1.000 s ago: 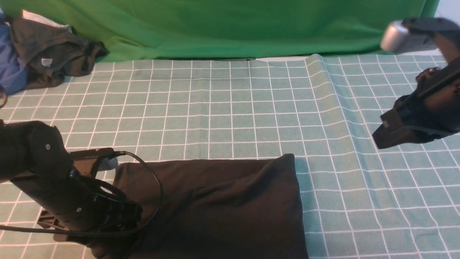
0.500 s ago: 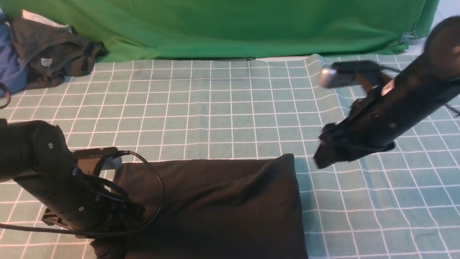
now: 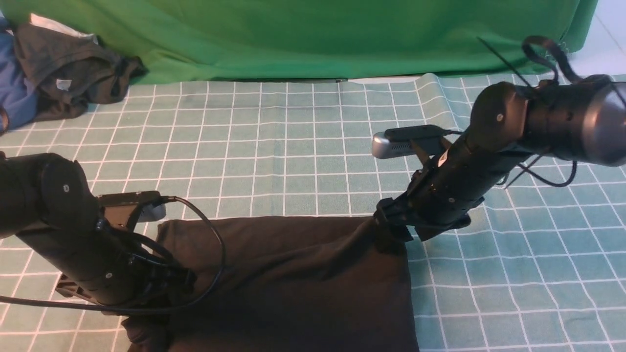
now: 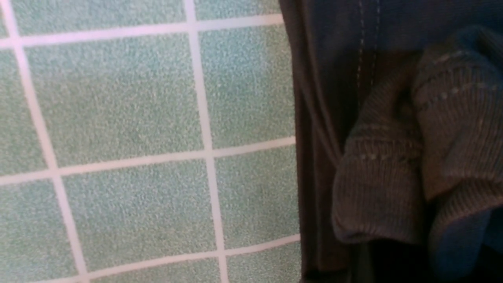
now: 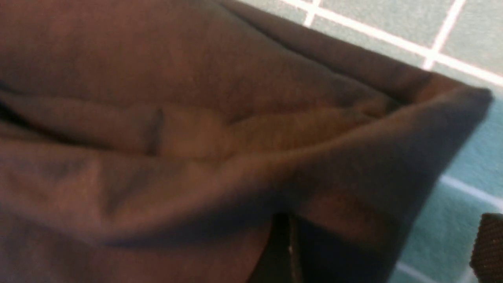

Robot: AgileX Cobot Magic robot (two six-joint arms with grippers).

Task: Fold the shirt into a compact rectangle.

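The shirt (image 3: 288, 283) lies folded into a dark block on the gridded tabletop (image 3: 293, 146), filling the near middle. The left end effector (image 3: 161, 303) is down at its near left corner, over the bunched ribbed cuff (image 4: 397, 169); its jaws are hidden, so I cannot tell their state. The right end effector (image 3: 389, 230) meets the far right corner, the cloth rising to it; it is open, not yet clamped. Beyond the left one, a grey garment (image 3: 68, 68) lies against the green backdrop (image 3: 313, 34).
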